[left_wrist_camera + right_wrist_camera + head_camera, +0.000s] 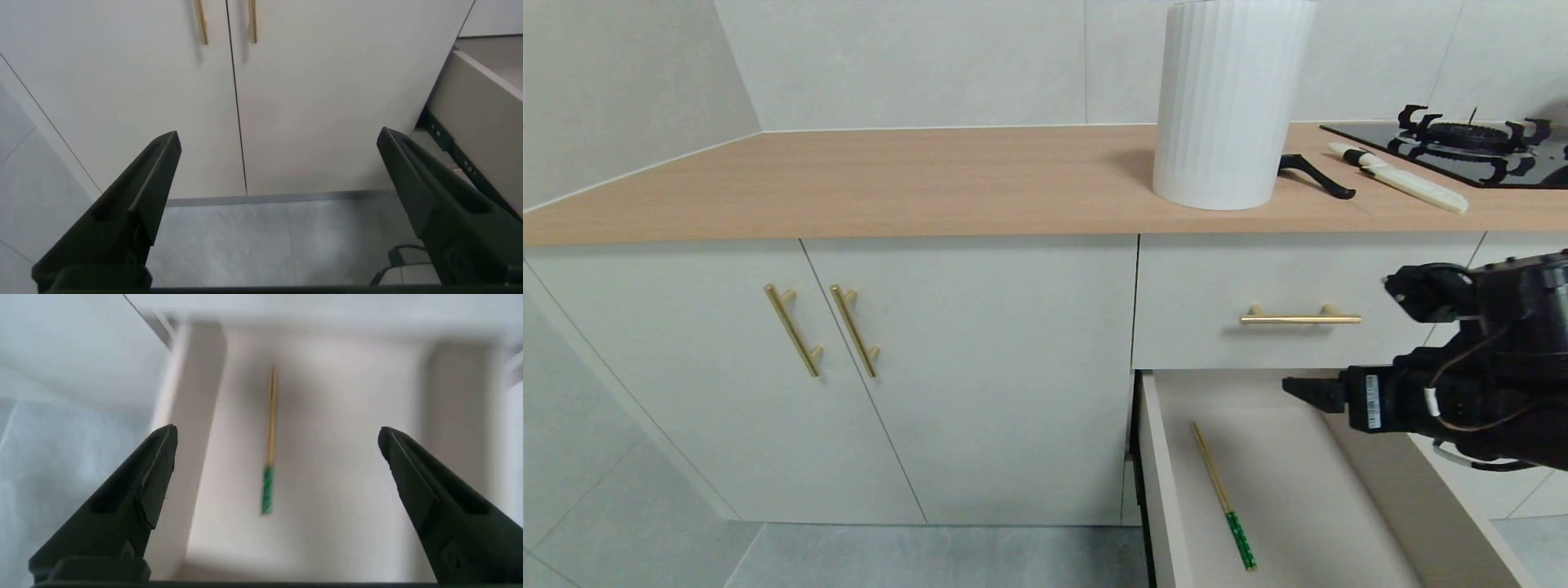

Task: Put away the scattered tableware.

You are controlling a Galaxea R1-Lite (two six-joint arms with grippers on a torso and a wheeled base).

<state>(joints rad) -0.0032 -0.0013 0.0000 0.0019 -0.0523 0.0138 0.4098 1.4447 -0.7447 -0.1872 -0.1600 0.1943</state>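
Chopsticks [1223, 494], a wooden pair with green-patterned ends, lie flat on the floor of the open lower drawer [1160, 490]. Their long axis runs from the back of the drawer to its front. The plain wooden tips point toward the cabinet and the green ends point out toward the drawer's open front, slanting a little to the right. They sit nearer the drawer's left wall than its right, apart from both.

The right gripper [1311, 392] hangs above the drawer's right side, its jaws spread wide and holding nothing; in its wrist view the chopsticks [269, 441] lie below, between the two fingers. The left gripper [278, 143] faces the lower part of the two cabinet doors [980, 384], just above the floor, jaws likewise spread and bare.

On the worktop [890, 180] a tall white ribbed container [1229, 98] stands upright. A black handle [1319, 175] sticks out from behind it on the right. Beside that lies a cream-coloured knife [1401, 178] with a dark band, set on a diagonal just in front of the gas hob [1462, 147]. The upper drawer [1298, 286], with its brass pull, is closed.
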